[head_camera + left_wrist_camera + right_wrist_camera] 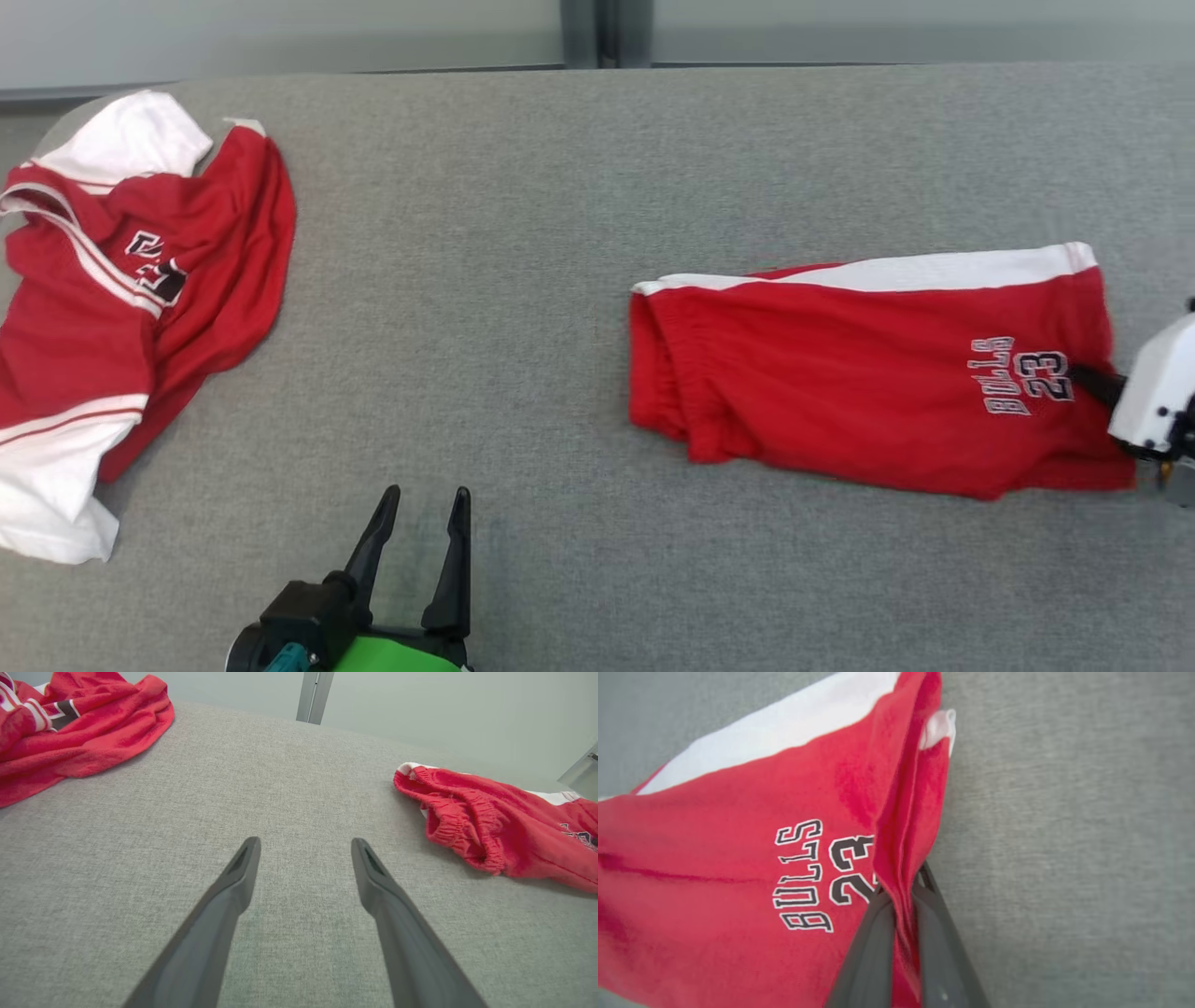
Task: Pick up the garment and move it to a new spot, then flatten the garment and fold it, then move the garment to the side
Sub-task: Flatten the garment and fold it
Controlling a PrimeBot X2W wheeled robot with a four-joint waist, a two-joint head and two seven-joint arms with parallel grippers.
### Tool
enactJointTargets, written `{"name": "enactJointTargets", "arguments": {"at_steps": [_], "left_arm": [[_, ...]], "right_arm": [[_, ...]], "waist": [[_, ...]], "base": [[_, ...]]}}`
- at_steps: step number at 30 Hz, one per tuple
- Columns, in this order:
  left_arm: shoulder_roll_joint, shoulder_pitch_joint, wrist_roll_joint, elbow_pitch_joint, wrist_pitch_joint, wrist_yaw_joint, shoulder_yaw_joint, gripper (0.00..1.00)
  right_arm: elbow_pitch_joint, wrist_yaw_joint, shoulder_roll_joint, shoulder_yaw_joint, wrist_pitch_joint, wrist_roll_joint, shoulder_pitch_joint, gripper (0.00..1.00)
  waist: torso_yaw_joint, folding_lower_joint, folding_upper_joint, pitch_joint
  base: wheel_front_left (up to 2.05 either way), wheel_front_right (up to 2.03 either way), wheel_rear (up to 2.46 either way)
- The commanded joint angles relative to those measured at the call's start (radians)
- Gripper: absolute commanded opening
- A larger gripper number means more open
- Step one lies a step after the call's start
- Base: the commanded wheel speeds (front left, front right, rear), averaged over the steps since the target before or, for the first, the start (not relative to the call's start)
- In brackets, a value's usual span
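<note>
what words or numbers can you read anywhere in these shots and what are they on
"BULLS": printed on the red shorts, near one leg's hem.
"23": on the same shorts, right beside "BULLS".
The red and white shirt has a dark print on its front, but the folds hide part of it and it cannot be read.

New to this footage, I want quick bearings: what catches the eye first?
The red Bulls 23 shorts lie at the right of the grey table, their hem pinched in the shut right gripper. A crumpled red and white jersey sits at the far left, and the open left gripper hovers at the front.
</note>
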Motion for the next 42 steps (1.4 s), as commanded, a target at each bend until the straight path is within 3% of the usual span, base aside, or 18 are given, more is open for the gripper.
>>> {"name": "enactJointTargets", "arguments": {"at_steps": [1,6,10,14,17,21,25,31,42], "left_arm": [[0.002,0.022,0.013,0.001,-0.003,-0.008,0.005,1.0],[-0.012,0.04,0.022,0.009,-0.003,-0.022,0.015,1.0],[-0.024,0.051,0.021,0.016,-0.003,-0.027,0.019,1.0],[-0.032,0.055,0.019,0.024,-0.003,-0.03,0.018,1.0],[-0.036,0.034,0.019,0.03,-0.003,-0.035,0.011,1.0],[-0.039,0.004,0.026,0.049,-0.003,-0.043,-0.008,1.0],[-0.041,-0.008,0.024,0.071,-0.003,-0.045,-0.021,1.0],[-0.042,0.015,0.0,0.088,-0.003,-0.035,-0.026,1.0],[-0.042,0.006,-0.021,0.095,-0.003,-0.023,-0.071,1.0]], "right_arm": [[0.02,-0.002,-0.018,-0.045,-0.012,-0.011,0.016,0.0],[0.053,-0.001,-0.071,-0.24,-0.017,-0.046,0.017,0.0],[-0.055,-0.001,-0.061,-0.286,0.041,-0.073,0.015,0.0],[-0.236,-0.001,0.014,-0.2,0.136,-0.079,0.026,0.0],[-0.337,-0.001,0.11,-0.095,0.196,-0.094,0.019,0.0],[-0.344,-0.001,0.234,0.028,0.224,-0.133,0.014,0.0],[-0.278,-0.001,0.306,0.087,0.193,-0.177,-0.002,0.0],[-0.194,-0.001,0.315,0.096,0.148,-0.221,-0.011,0.0],[-0.12,-0.001,0.315,0.103,0.056,-0.277,-0.058,0.0]], "waist": [[-0.061,0.0,0.0,-0.047],[-0.052,0.0,0.0,-0.052],[-0.043,0.0,0.0,-0.062],[-0.043,0.0,0.0,-0.069],[-0.04,0.0,0.0,-0.065],[-0.019,0.0,0.0,-0.059],[0.019,0.0,0.0,-0.056],[0.05,0.0,0.0,-0.066],[0.039,0.0,0.0,-0.083]], "base": [[0.0,0.0,0.0],[0.0,0.0,0.0],[0.0,0.0,0.0],[0.0,0.0,0.0],[0.0,0.0,0.0],[0.0,0.0,0.0],[0.0,0.0,0.0],[0.0,0.0,0.0],[0.0,0.0,0.0]]}}
